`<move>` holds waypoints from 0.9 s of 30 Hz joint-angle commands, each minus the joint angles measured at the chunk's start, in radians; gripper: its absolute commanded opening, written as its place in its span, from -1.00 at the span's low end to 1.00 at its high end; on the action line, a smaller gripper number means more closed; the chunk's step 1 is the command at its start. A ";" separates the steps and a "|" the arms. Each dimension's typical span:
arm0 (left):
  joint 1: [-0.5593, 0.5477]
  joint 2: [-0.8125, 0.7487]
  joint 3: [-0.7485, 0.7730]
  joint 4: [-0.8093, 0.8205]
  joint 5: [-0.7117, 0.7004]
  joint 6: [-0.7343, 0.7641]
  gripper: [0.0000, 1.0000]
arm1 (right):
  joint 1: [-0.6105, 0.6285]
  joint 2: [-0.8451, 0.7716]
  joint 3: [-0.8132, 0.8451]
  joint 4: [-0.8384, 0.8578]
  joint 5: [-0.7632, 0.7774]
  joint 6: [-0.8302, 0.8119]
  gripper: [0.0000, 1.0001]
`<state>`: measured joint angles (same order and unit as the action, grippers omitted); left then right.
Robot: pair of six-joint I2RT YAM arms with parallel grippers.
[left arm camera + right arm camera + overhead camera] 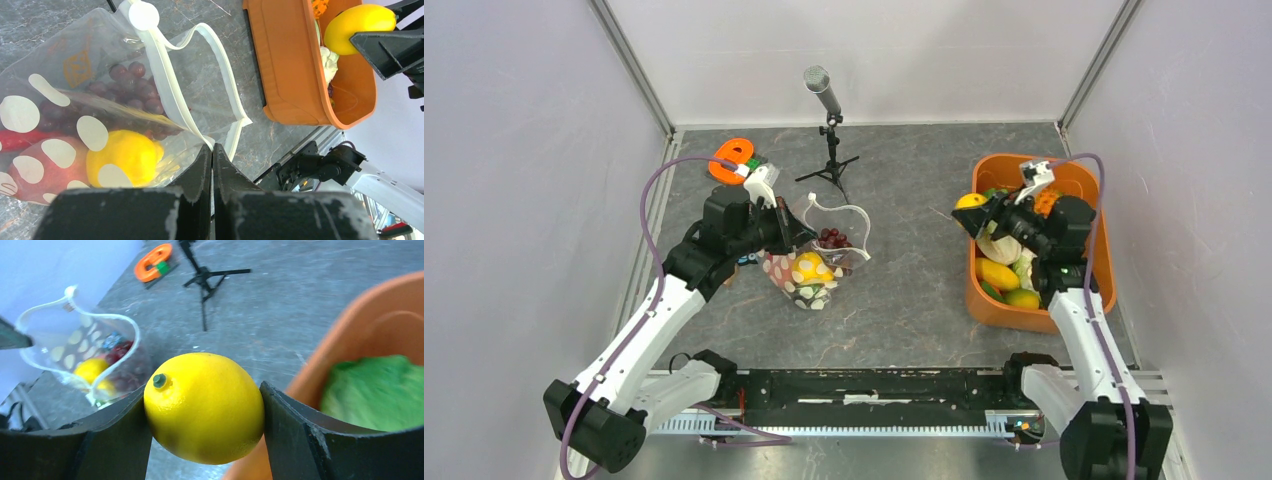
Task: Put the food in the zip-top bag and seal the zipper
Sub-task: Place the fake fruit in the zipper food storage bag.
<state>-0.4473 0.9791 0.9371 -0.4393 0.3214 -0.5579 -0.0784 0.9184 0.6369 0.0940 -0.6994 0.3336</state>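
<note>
The clear dotted zip-top bag (819,255) stands open at the table's left-middle. It holds dark purple grapes (135,90), a yellow fruit (125,157) and a red piece (35,160). My left gripper (212,147) is shut on the bag's mouth edge, pinching the whitish zipper strip (165,85) at its near corner. My right gripper (202,387) is shut on a yellow lemon (205,410) and holds it above the left rim of the orange tub (1104,250). The lemon also shows in the top view (970,201).
The orange tub (370,335) at the right holds green lettuce (375,390), yellow fruits and other toy food. A microphone on a black tripod (829,130) stands at the back middle. An orange ring-shaped tool (732,160) lies at the back left. White walls enclose the table.
</note>
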 commanded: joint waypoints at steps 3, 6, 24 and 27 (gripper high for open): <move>-0.002 -0.006 -0.004 0.048 0.033 -0.002 -0.95 | 0.207 0.032 0.042 0.187 0.003 0.091 0.00; -0.002 -0.010 -0.003 0.048 0.034 -0.001 -0.96 | 0.317 0.072 0.065 0.255 0.033 0.125 -0.01; -0.002 -0.034 -0.009 0.028 0.039 0.010 -0.95 | 0.773 0.458 0.261 0.361 0.334 0.062 0.04; -0.002 -0.031 -0.006 0.029 0.043 0.010 -0.96 | 0.809 0.514 0.289 0.345 0.354 0.048 0.05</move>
<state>-0.4473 0.9676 0.9260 -0.4393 0.3431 -0.5579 0.6922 1.3804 0.8566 0.3950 -0.4038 0.4164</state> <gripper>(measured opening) 0.037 0.743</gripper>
